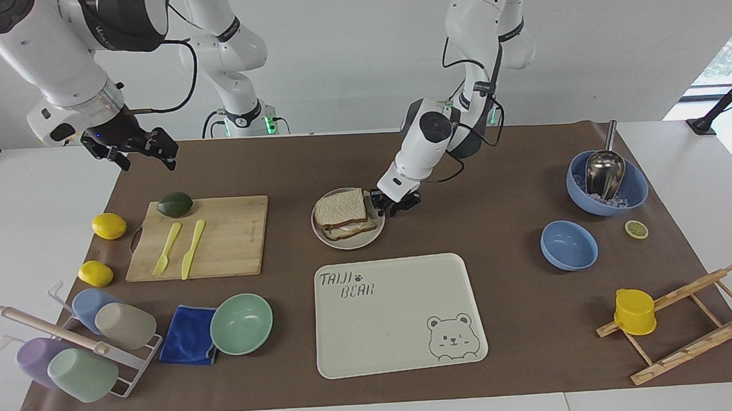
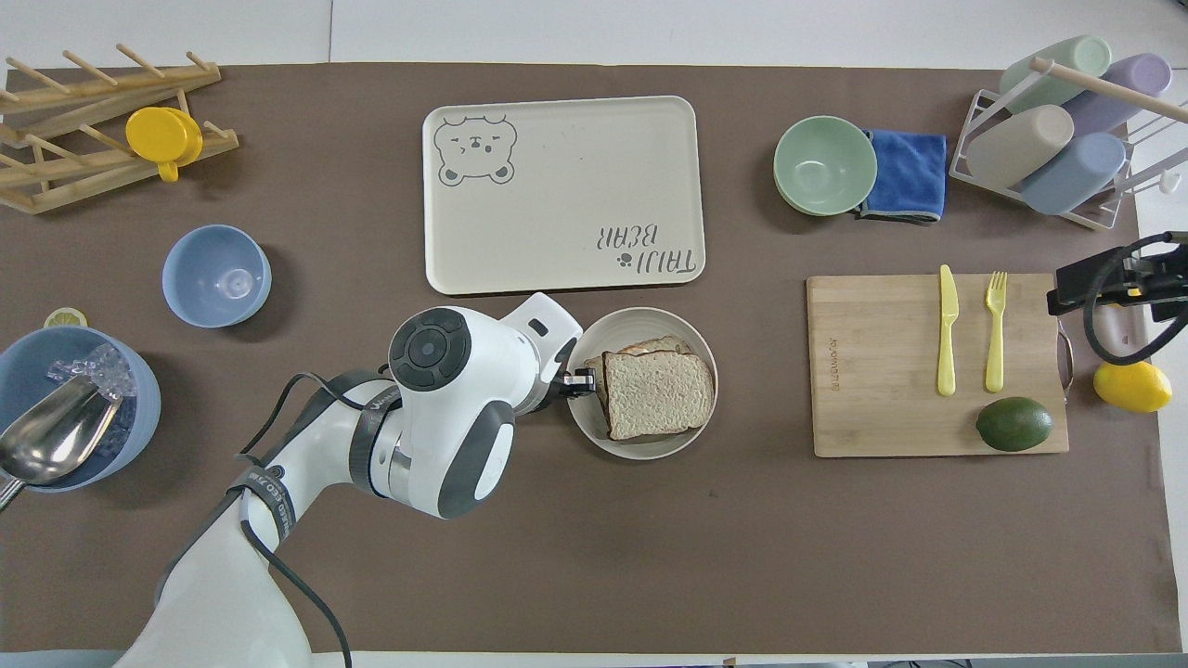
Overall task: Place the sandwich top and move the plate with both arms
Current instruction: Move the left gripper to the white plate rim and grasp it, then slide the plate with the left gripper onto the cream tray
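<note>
The sandwich top (image 1: 340, 208) is a pale speckled bread slice with a brown crust. It lies on top of the stacked sandwich on the small round beige plate (image 1: 349, 241) at mid-table; it also shows in the overhead view (image 2: 659, 393) on the plate (image 2: 640, 447). My left gripper (image 1: 386, 206) is low at the plate's rim on the side toward the left arm's end, its fingers still closing on the rim; its tip shows in the overhead view (image 2: 580, 380). My right gripper (image 1: 144, 158) is open and empty, raised near the cutting board at the right arm's end.
A cream bear tray (image 1: 401, 315) lies just farther from the robots than the plate. A wooden cutting board (image 1: 219, 236) holds a fork, a knife and an avocado. A mint bowl (image 1: 241, 323), blue cloth, cup rack, lemons, two blue bowls (image 1: 568, 245) and a wooden rack stand around.
</note>
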Available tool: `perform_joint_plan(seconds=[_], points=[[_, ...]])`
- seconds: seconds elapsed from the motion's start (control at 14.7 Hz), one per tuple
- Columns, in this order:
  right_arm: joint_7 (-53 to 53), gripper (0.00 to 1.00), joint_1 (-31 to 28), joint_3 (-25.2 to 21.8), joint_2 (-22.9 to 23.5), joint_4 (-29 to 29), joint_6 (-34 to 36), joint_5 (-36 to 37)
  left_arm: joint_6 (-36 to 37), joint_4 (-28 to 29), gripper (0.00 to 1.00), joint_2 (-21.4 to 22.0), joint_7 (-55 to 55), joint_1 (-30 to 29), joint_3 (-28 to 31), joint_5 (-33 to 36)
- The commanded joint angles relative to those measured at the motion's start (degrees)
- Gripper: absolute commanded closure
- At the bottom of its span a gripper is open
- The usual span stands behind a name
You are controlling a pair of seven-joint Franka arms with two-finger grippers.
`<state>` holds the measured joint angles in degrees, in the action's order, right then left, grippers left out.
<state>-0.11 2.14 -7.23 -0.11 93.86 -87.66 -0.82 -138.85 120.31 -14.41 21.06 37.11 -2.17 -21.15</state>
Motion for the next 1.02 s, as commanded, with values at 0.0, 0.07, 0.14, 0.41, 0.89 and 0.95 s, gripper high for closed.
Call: perform_joint_plan(seconds=[0.0,0.07,0.14,0.41,0.89,0.95], points=[[1.07,0.00,-0.03,0.20,-1.20,1.67,0.03,-0.50,0.96,0.45,0.89,0.88,-0.32,1.39,0.68,-2.05],[1.07,0.00,-0.03,0.20,-1.38,2.11,0.03,-0.50,0.95,0.46,0.98,0.97,-0.23,1.65,0.68,-2.23],[1.16,0.00,-0.03,0.20,-1.47,2.20,0.03,-0.50,0.95,0.54,1.00,0.97,0.21,2.00,0.76,-2.32],[0.90,0.00,0.06,0.55,-1.38,1.76,0.47,0.37,1.30,0.81,1.00,1.23,1.35,1.83,0.76,-2.32],[-2.44,0.00,0.06,0.64,-0.94,0.62,0.30,1.87,7.63,-1.03,1.00,1.32,0.74,-1.24,0.85,-4.25],[-2.36,0.00,0.06,0.72,-0.86,0.62,-0.22,1.78,9.11,-1.82,1.00,1.41,0.57,-2.12,0.85,-4.25]])
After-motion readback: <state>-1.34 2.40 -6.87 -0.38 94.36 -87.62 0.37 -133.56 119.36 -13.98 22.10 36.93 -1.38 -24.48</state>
